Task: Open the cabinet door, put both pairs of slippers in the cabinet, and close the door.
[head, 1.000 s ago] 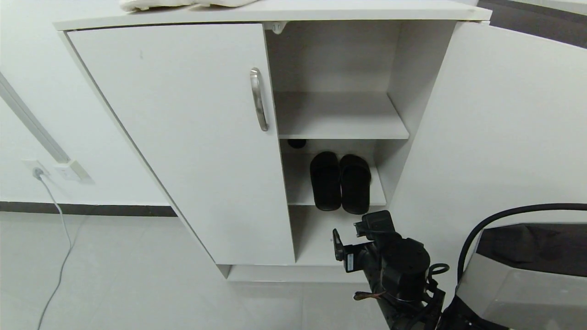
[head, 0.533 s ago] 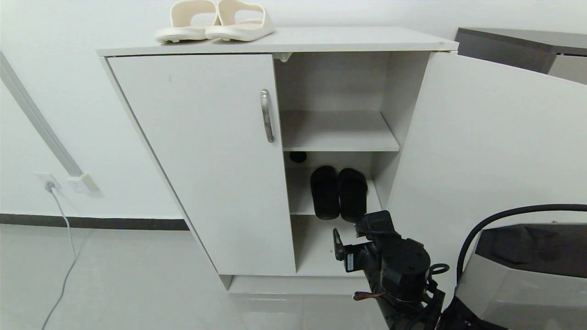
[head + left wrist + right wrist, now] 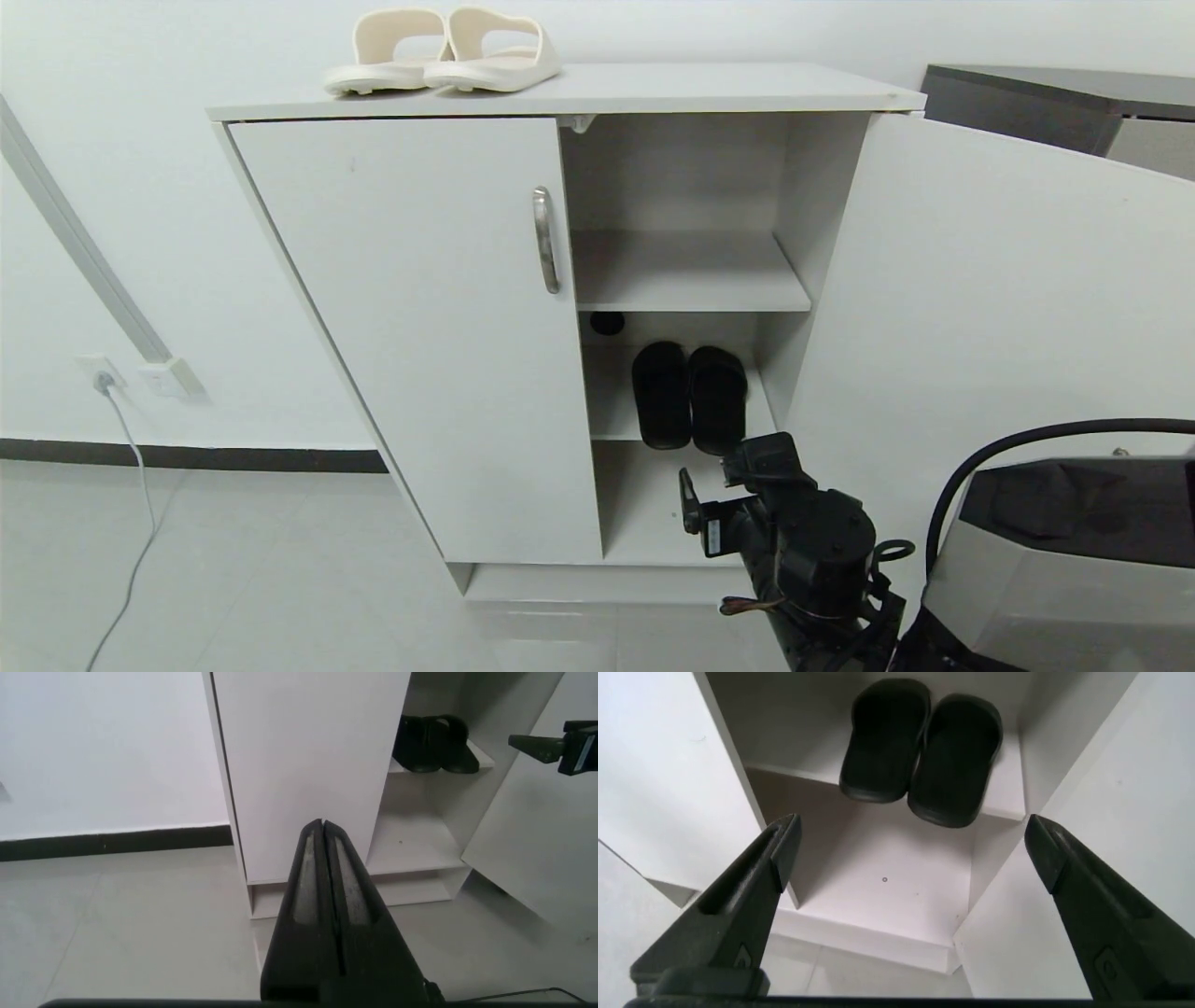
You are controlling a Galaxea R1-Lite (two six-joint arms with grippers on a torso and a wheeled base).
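**Task near its midpoint: one pair shelved, one pair on top of the cabinet**

Your right hand [image 3: 912, 833] hangs spread wide and holds nothing. It sits in front of the lowest compartment of the cabinet [image 3: 700, 86], just below the front edge of the middle shelf [image 3: 611, 415]. Your left hand [image 3: 322, 838] is back from the cabinet, over the floor [image 3: 121, 924], with its fingers pressed flat together and nothing between them.

The right door [image 3: 990, 308] stands swung well open, so you may judge the opening step done. The left door [image 3: 411, 327] is shut, its handle [image 3: 544, 240] next to the open bay. The black slippers [image 3: 691, 397] lie side by side on the middle shelf, inside the cabinet, so the first pair counts as placed.

The cream slippers [image 3: 443, 51] rest side by side on the cabinet top, near its left end and outside the cabinet. That leaves you roughly half the task: lift the cream pair down, set it inside (the upper shelf [image 3: 686, 271] looks the nearest place), then swing the right door closed.
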